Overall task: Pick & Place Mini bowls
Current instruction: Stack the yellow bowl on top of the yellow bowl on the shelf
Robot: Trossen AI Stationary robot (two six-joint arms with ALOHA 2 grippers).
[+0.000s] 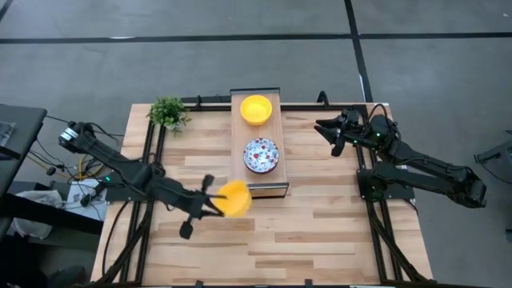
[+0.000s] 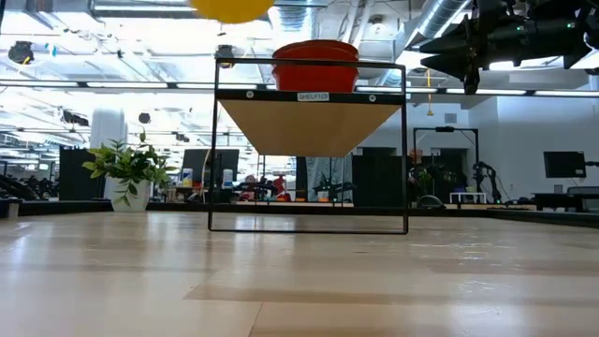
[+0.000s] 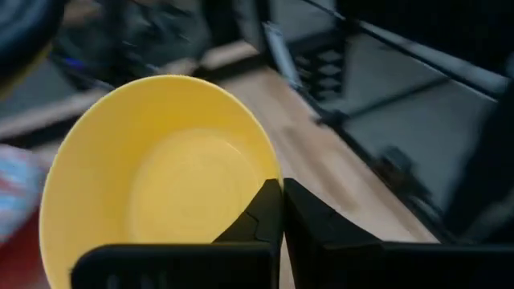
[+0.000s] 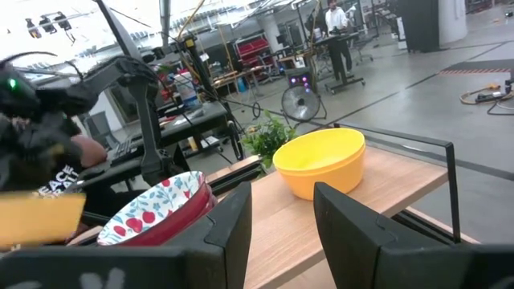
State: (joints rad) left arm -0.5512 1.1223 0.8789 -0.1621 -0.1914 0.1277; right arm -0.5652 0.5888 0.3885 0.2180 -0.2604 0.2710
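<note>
In the high view a yellow mini bowl (image 1: 234, 198) hangs in the air near the front of a raised wooden shelf (image 1: 238, 136), with my left gripper (image 1: 214, 203) shut on it. The low view shows only its underside (image 2: 231, 8) at the top edge. The left wrist view looks into its hollow (image 3: 161, 181). On the shelf stand another yellow mini bowl (image 1: 256, 110) and a white floral one (image 1: 262, 154). My right gripper (image 1: 332, 130) waits open and empty to the right of the shelf, facing both bowls (image 4: 321, 164) (image 4: 161, 207). My left gripper pinches the yellow bowl's rim (image 3: 275, 164) at the side nearest the arm, one finger (image 3: 261, 221) inside the hollow and the other (image 3: 309, 221) outside the wall. The fingers come from the table's left, slanting a little down. The bowl is lifted clear of the table.
A small green potted plant (image 1: 168, 112) stands at the far left corner of the table. The shelf rests on a thin black frame (image 2: 404, 150), open underneath. Bare wood lies across the near half of the table (image 1: 320, 240).
</note>
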